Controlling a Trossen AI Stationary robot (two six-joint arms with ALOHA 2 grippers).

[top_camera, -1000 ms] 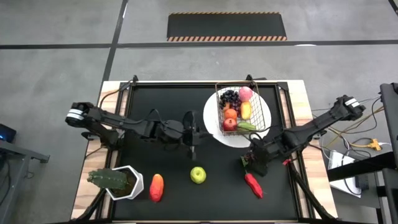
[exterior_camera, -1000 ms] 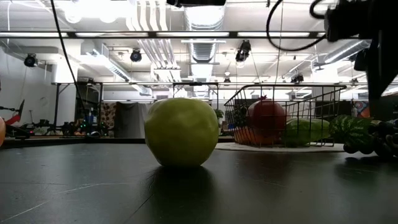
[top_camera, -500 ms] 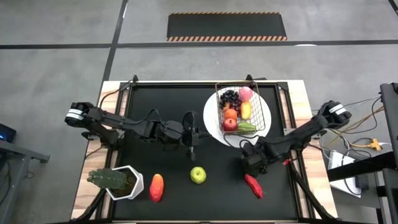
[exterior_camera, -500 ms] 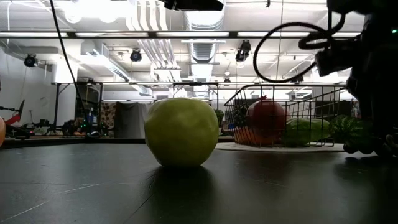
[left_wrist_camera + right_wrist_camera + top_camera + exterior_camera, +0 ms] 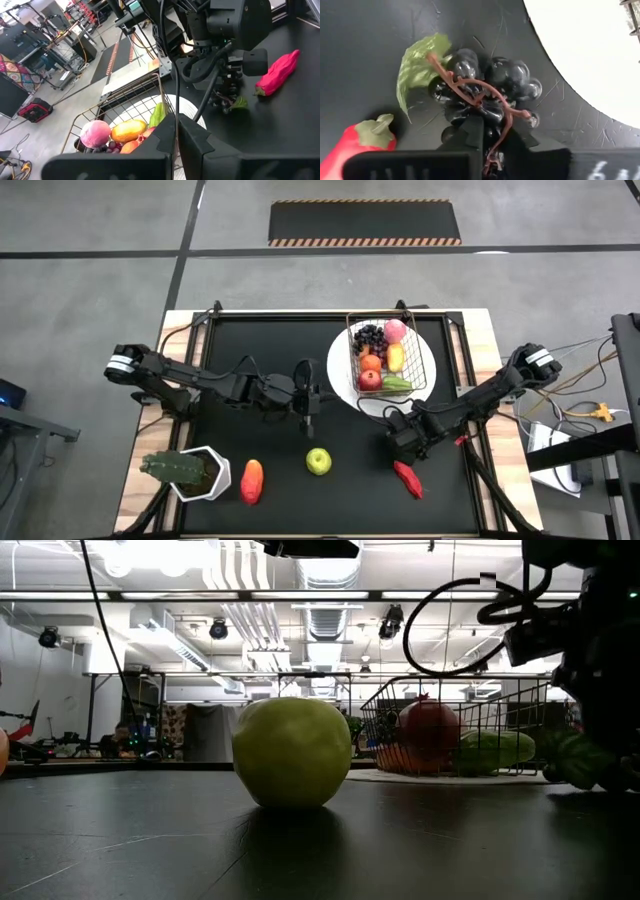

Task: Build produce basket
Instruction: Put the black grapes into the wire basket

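Right tool (image 5: 400, 442): sat low on the tabletop, lower right of centre in the high view, just below the plate's edge; its fingers (image 5: 472, 131) were drawn in around the stem end of the dark grapes (image 5: 487, 95).
Dark grapes: lay on the black tabletop (image 5: 260, 360) beside the plate's rim, a green leaf (image 5: 417, 67) fanned out to one side, the brown stem running down between the fingers.
Left tool (image 5: 310, 420): clenched with nothing in it, hanging over the middle of the tabletop, left of the plate.
Basket (image 5: 388, 358): wire mesh, stood on the white plate (image 5: 345, 380) in the upper right part of the tabletop.
Basket contents: purple grapes (image 5: 370, 336) and pink peach (image 5: 396, 330) at the far end, yellow mango (image 5: 395, 358) and orange (image 5: 370, 363) in the middle, red apple (image 5: 369, 380) and green pepper (image 5: 397, 383) at the near end.
Red pepper (image 5: 408, 477): lay on the tabletop just below the right tool, in the lower right.
Green apple (image 5: 318, 461): stood alone in the lower centre, large in the middle of the low view.
Second red pepper (image 5: 251, 480): lower left, just right of the plant pot.
Plant pot (image 5: 205, 473): white, in the lower left corner, holding a green cactus-like plant (image 5: 170, 468).
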